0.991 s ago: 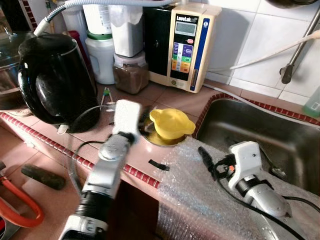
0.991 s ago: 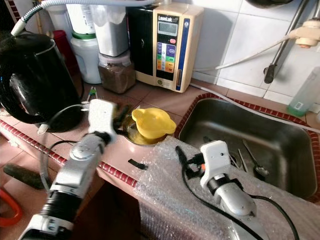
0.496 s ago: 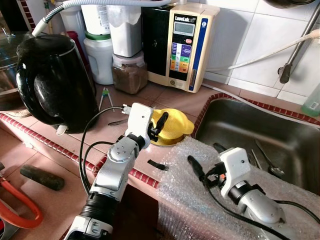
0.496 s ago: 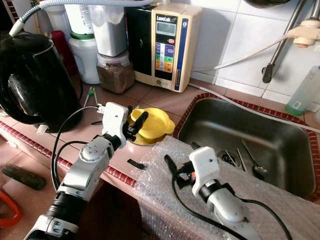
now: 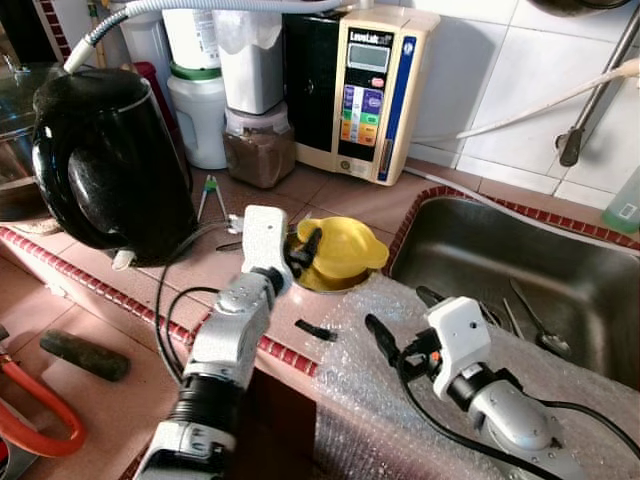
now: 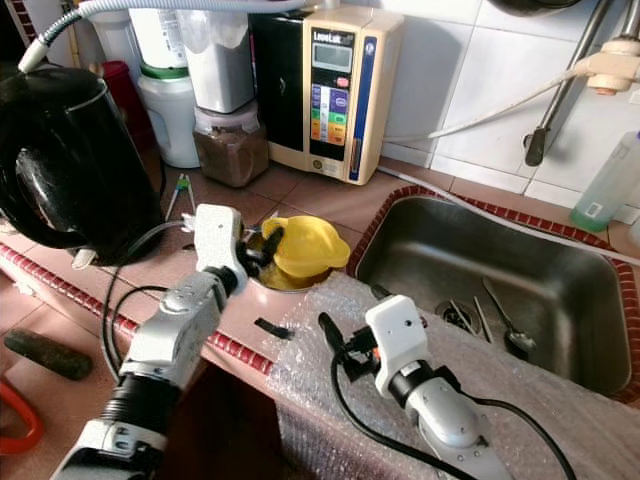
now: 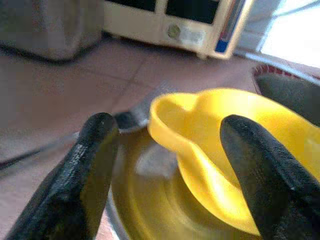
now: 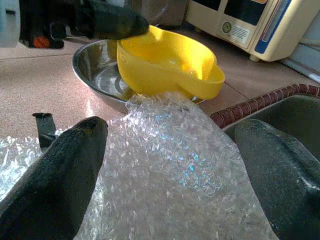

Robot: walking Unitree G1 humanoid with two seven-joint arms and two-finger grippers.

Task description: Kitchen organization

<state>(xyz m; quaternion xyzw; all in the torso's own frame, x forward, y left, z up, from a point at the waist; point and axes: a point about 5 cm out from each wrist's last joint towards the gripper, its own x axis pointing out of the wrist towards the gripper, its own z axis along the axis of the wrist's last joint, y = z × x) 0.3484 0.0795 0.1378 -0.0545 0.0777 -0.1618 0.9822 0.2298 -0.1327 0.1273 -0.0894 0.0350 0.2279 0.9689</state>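
Left gripper point(image 5: 303, 252) extended, fingers spread beside yellow bowl point(image 5: 342, 250); right gripper point(image 5: 398, 322) resting open on bubble wrap point(image 5: 400, 400) just beside bowl.

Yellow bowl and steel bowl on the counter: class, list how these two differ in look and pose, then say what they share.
Colour: the yellow bowl is bright opaque yellow; the steel bowl is shiny grey metal.
Shape: the yellow bowl has a pouring lip; the steel bowl's rim is plain and round.
Pose: the yellow bowl sits tilted inside the steel bowl, which rests flat on the counter.
Shared: both stand beside the sink, open side up.
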